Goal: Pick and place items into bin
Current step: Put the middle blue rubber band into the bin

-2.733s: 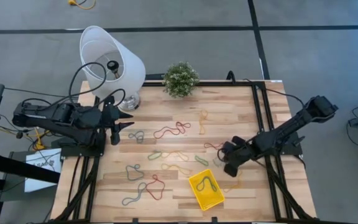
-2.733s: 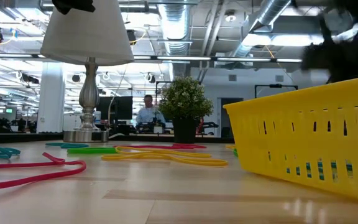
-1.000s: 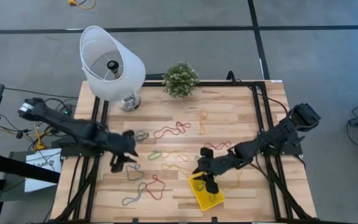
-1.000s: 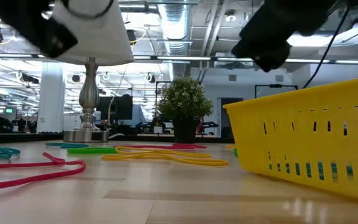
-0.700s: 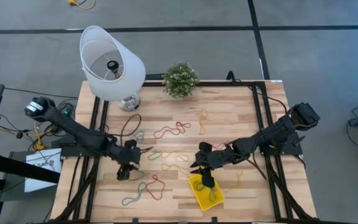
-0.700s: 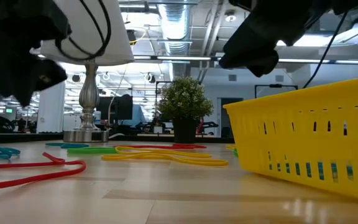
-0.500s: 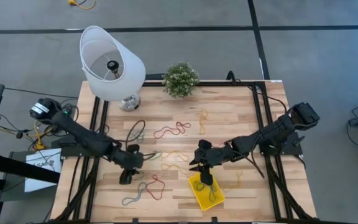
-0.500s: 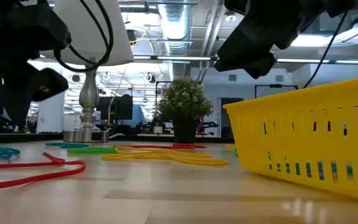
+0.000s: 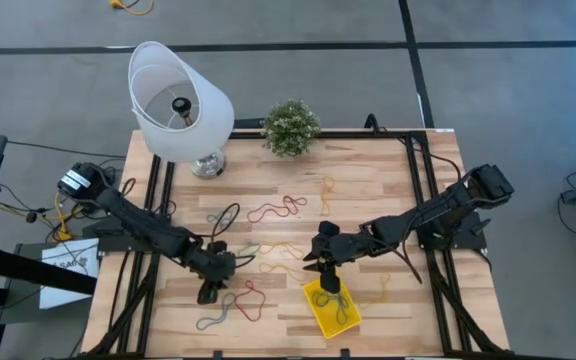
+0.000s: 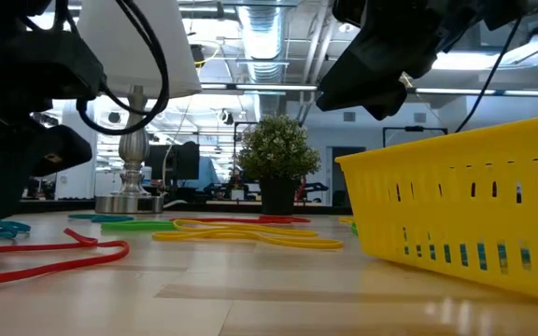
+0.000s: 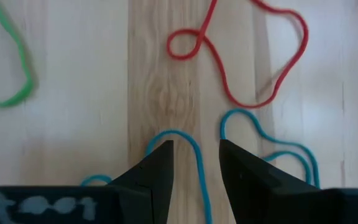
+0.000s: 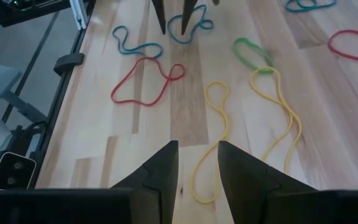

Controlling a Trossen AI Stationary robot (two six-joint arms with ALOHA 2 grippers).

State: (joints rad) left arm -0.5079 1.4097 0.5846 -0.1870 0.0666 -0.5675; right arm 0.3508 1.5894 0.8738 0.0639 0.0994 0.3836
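High view: the left end effector [image 9: 209,283] is low over the worktop [image 9: 368,170], well to the bin's [image 9: 346,319] left, among the loose loops. Its wrist view shows its fingers [image 11: 156,171] parted narrowly with a strand of a blue loop [image 11: 197,155] running between them, not clamped. A red loop [image 11: 241,59] lies just beyond that blue one, and a green loop [image 11: 8,68] is off to one side.

The right end effector [image 9: 326,282] hangs at the bin's far edge, fingers [image 12: 165,167] a little apart and holding nothing. Beyond them on the boards lies a yellow loop [image 12: 216,134]. More than one loop already rests inside the bin. Further loops are strewn between the bin and the lamp [image 9: 180,105]; a small plant [image 9: 290,127] stands beside the lamp.
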